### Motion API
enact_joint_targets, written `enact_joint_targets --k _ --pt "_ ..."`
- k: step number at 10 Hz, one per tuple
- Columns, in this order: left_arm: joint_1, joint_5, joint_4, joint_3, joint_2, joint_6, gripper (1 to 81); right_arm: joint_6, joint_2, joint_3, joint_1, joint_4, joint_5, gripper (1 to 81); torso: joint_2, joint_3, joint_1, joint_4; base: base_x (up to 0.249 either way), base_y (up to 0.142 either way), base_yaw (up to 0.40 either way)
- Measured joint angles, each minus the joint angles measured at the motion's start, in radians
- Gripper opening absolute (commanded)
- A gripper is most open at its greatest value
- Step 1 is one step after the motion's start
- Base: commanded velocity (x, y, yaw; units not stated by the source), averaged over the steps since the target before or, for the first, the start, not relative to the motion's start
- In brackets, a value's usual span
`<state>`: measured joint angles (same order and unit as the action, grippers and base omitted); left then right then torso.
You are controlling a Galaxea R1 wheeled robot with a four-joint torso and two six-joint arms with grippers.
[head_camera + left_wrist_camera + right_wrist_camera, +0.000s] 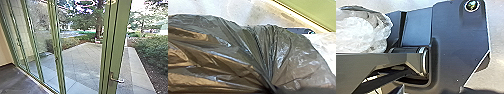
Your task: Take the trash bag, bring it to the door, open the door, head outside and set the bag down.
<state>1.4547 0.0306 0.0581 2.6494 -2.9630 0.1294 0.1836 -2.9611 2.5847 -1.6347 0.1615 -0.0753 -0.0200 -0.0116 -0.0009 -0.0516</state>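
In the head view, a green-framed glass door stands right of centre, with a metal lever handle low on its frame. I cannot tell whether it is open. The dark, shiny trash bag is large in the left wrist view, its folds drawn together into a tight bunch where my left gripper is shut on it. Part of a pale, crumpled bag appears in the right wrist view, beside the robot's dark plate. How my right gripper stands cannot be made out.
Tall glass panes with green posts run along the left, above a dark indoor floor. Beyond the glass lies a paved yard with a tree. A pale path borders a hedge on the right.
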Motion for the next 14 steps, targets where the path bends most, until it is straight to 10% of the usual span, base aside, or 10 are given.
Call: enact_joint_targets --k 14 --pt "0.014 0.018 0.001 -0.127 0.066 0.000 1.0 0.000 0.397 -0.609 -0.006 0.000 -0.029 81.1 0.000 0.000 0.000 0.000 0.000 0.000 0.000"
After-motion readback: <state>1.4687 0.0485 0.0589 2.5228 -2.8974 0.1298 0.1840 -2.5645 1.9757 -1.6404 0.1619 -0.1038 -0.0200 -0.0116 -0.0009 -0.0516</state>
